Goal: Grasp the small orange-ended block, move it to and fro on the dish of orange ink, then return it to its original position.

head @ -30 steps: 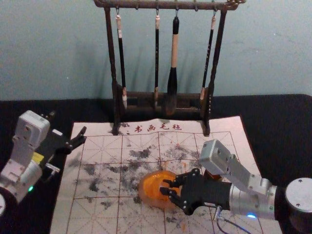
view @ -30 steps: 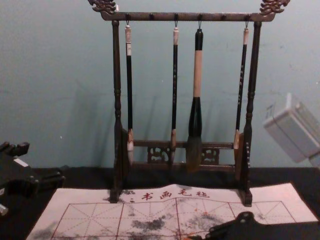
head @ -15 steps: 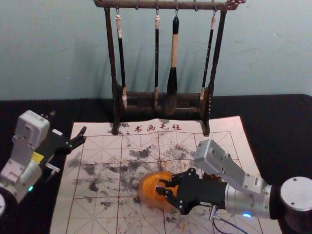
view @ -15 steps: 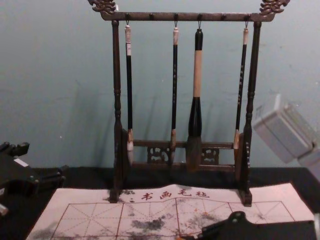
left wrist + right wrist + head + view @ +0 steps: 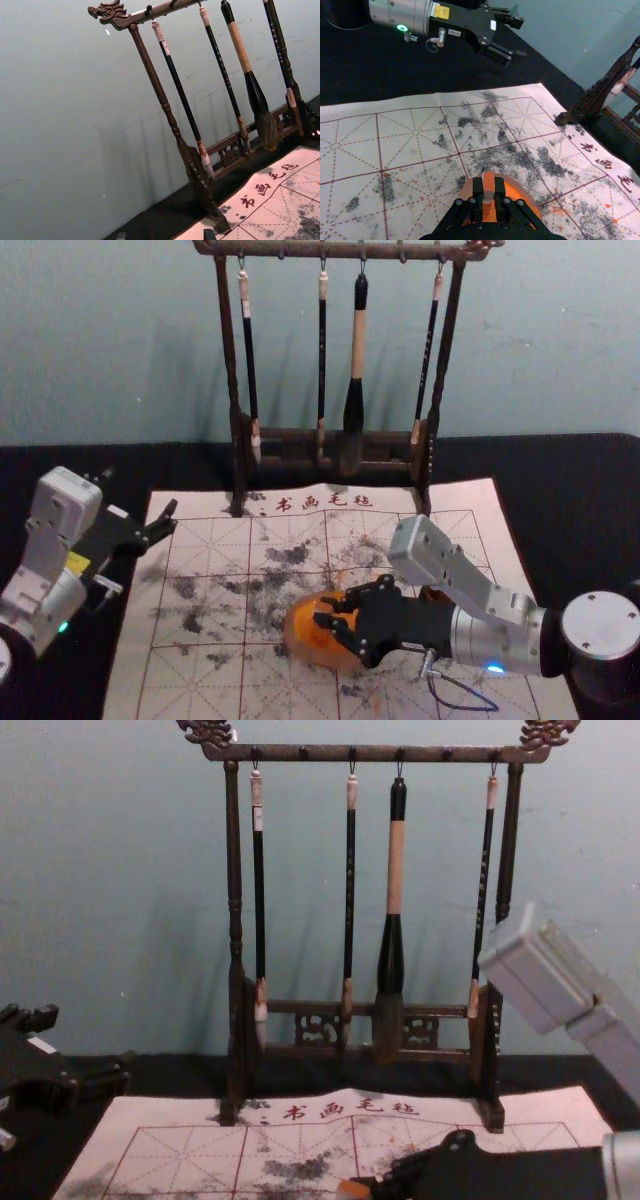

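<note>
My right gripper reaches in from the right over the orange dish, shut on the small block. From the right wrist camera, the block stands between the closed fingers of that gripper, an orange face showing, with the orange dish beneath; whether they touch I cannot tell. Low in the chest view, the block's orange end pokes out past the gripper. My left gripper is parked open at the left, its fingertips at the edge of its wrist view.
A dark wooden rack with several hanging brushes stands at the mat's back edge. The gridded, ink-stained mat lies under the dish. A dark reddish object, partly hidden, sits just behind the right gripper.
My right gripper has shifted left across the dish with the block held, and the block's orange end has come into the chest view. The left arm, dish and rack have stayed put.
</note>
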You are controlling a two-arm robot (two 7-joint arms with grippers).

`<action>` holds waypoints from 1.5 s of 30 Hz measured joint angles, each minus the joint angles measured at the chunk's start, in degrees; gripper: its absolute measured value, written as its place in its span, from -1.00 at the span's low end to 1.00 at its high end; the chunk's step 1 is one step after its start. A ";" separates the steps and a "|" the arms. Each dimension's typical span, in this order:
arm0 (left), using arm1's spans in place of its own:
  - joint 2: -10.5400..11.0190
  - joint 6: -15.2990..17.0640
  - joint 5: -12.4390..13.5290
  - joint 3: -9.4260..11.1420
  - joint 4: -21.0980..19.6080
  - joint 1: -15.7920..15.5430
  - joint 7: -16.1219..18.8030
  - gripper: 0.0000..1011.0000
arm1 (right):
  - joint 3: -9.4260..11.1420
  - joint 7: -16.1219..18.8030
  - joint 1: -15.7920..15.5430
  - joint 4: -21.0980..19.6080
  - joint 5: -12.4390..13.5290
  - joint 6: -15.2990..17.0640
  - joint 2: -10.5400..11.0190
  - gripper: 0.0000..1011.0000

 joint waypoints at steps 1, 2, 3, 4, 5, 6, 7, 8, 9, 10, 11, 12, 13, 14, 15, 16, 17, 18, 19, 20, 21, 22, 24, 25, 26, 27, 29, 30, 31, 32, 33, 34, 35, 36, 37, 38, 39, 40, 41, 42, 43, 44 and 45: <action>0.00 0.00 0.00 0.00 0.00 0.00 0.00 0.98 | -0.01 -0.01 0.13 0.19 -0.02 0.00 -0.12 -0.79; 0.00 0.00 0.00 0.00 0.00 0.00 0.00 0.98 | -0.01 -0.04 0.26 0.35 -0.03 0.00 -0.24 -0.79; 0.00 0.00 0.00 0.00 0.00 0.00 0.00 0.98 | -0.01 -0.06 0.48 0.68 -0.04 0.00 -0.44 -0.79; 0.00 0.00 0.00 0.00 0.00 0.00 0.00 0.98 | -0.01 -0.08 0.59 0.84 -0.05 0.00 -0.56 -0.79; 0.00 0.00 0.00 0.00 0.00 0.00 0.00 0.98 | -0.01 -0.10 0.71 0.99 -0.06 0.00 -0.66 -0.79; 0.00 0.00 0.00 0.00 0.00 0.00 0.00 0.98 | -0.01 -0.19 0.99 1.36 -0.08 0.00 -0.91 -0.79; 0.00 0.00 0.00 0.00 0.00 0.00 0.00 0.98 | -0.01 -0.24 1.11 1.53 -0.08 0.00 -1.02 -0.79; 0.00 0.00 0.00 0.00 0.00 0.00 0.00 0.98 | 0.00 -0.28 1.21 1.70 -0.08 0.01 -1.14 -0.79; 0.00 0.00 0.00 0.00 0.00 0.00 0.00 0.98 | 0.05 -0.40 1.44 2.07 -0.08 0.03 -1.35 -0.79; 0.00 0.00 0.00 0.00 0.00 0.00 0.00 0.98 | 0.10 -0.44 1.55 2.26 -0.07 0.03 -1.44 -0.79; 0.00 0.00 0.00 0.00 0.00 0.00 0.00 0.98 | 0.17 -0.48 1.66 2.45 -0.07 0.03 -1.53 -0.79; 0.00 0.00 0.00 0.00 0.00 0.00 0.00 0.98 | 0.32 -0.61 1.83 2.75 -0.03 0.05 -1.70 -0.79; 0.00 0.00 0.00 0.00 0.00 0.00 0.00 0.98 | 0.40 -0.69 1.90 2.90 0.00 0.05 -1.76 -0.79; 0.00 0.00 0.00 0.00 0.00 0.00 0.00 0.98 | 0.49 -0.75 1.97 3.02 0.03 0.06 -1.82 -0.79; 0.00 0.00 0.00 0.00 0.00 0.00 0.00 0.98 | 0.64 -0.85 2.07 3.26 0.10 0.06 -1.91 -0.79; 0.00 0.00 0.00 0.00 0.00 0.00 0.00 0.98 | 0.72 -0.88 2.11 3.36 0.17 0.08 -1.96 -0.79; 0.00 0.00 0.00 0.00 0.00 0.00 0.00 0.98 | 0.79 -0.91 2.15 3.46 0.23 0.09 -1.99 -0.79; 0.00 0.00 0.00 0.00 0.00 0.00 0.00 0.98 | 0.87 -0.92 2.20 3.56 0.28 0.10 -2.02 -0.79; 0.00 0.00 0.00 0.00 0.00 0.00 0.00 0.98 | 1.03 -0.95 2.23 3.68 0.46 0.11 -2.07 -0.79; 0.00 0.00 0.00 0.00 0.00 0.00 0.00 0.98 | 1.12 -0.97 2.24 3.71 0.55 0.11 -2.09 -0.79; 0.00 0.00 0.00 0.00 0.00 0.00 0.00 0.98 | 1.29 -1.04 2.24 3.73 0.74 0.12 -2.09 -0.79; 0.00 0.00 0.00 0.00 0.00 0.00 0.00 0.98 | 1.35 -1.08 2.24 3.73 0.79 0.12 -2.10 -0.79; 0.00 0.00 0.00 0.00 0.00 0.00 0.00 0.98 | 1.47 -1.20 2.21 3.73 0.88 0.13 -2.08 -0.79; 0.00 0.00 0.00 0.00 0.00 0.00 0.00 0.98 | 1.54 -1.31 2.16 3.70 0.91 0.18 -2.02 -0.79; 0.00 0.00 0.00 0.00 0.00 0.00 0.00 0.98 | 1.58 -1.34 2.15 3.69 0.91 0.22 -2.00 -0.79; 0.00 0.00 0.00 0.00 0.00 0.00 0.00 0.98 | 1.62 -1.37 2.14 3.69 0.92 0.26 -1.97 -0.79; 0.00 0.00 0.00 0.00 0.00 0.00 0.00 0.98 | 1.75 -1.43 2.04 3.69 0.95 0.36 -1.77 -0.79; 0.00 0.00 0.00 0.00 0.00 0.00 0.00 0.98 | 1.80 -1.44 2.00 3.69 0.97 0.40 -1.68 -0.79; 0.00 0.00 0.00 0.00 0.00 0.00 0.00 0.98 | 1.93 -1.45 1.90 3.69 1.07 0.46 -1.50 -0.79; 0.00 0.00 0.00 0.00 0.00 0.00 0.00 0.98 | 2.01 -1.46 1.82 3.69 1.13 0.48 -1.40 -0.79; 0.00 0.00 0.00 0.00 0.00 0.00 0.00 0.98 | 2.08 -1.46 1.73 3.68 1.18 0.51 -1.28 -0.79; 0.00 0.00 0.00 0.00 0.00 0.00 0.00 0.98 | 2.14 -1.46 1.67 3.65 1.22 0.52 -1.19 -0.79; 0.00 0.00 0.00 0.00 0.00 0.01 0.00 0.98 | 2.34 -1.46 1.49 3.53 1.40 0.57 -0.93 -0.79; 0.00 0.00 0.00 0.00 0.00 0.00 0.00 0.98 | 2.44 -1.45 1.38 3.44 1.47 0.60 -0.78 -0.79; 0.00 0.00 0.00 0.00 0.00 0.00 0.00 0.98 | 2.65 -1.42 1.16 3.20 1.68 0.69 -0.51 -0.79; 0.00 0.00 0.00 0.00 0.00 0.00 0.00 0.98 | 2.77 -1.40 1.04 3.06 1.79 0.71 -0.35 -0.79; 0.00 0.00 0.00 0.00 0.00 0.00 0.00 0.98 | 2.88 -1.39 0.90 2.92 1.91 0.71 -0.19 -0.79; 0.00 0.00 0.00 0.00 0.00 0.00 0.00 0.98 | 2.99 -1.37 0.77 2.77 2.03 0.74 -0.05 -0.79; 0.00 0.00 0.00 0.00 0.00 0.00 0.00 0.98 | 3.18 -1.35 0.52 2.47 2.22 0.79 0.24 -0.79; 0.00 0.00 0.00 0.00 0.00 0.00 0.00 0.98 | 3.27 -1.34 0.41 2.31 2.34 0.82 0.37 -0.79; 0.00 0.00 0.00 0.00 0.00 0.00 0.00 0.98 | 3.35 -1.33 0.29 2.16 2.45 0.84 0.51 -0.79; 0.00 0.00 0.00 0.00 0.00 0.00 0.00 0.98 | 3.51 -1.28 0.02 1.85 2.67 0.86 0.76 -0.79; 0.00 0.00 0.00 0.00 0.00 0.00 0.00 0.98 | 3.57 -1.25 -0.09 1.70 2.79 0.87 0.88 -0.79</action>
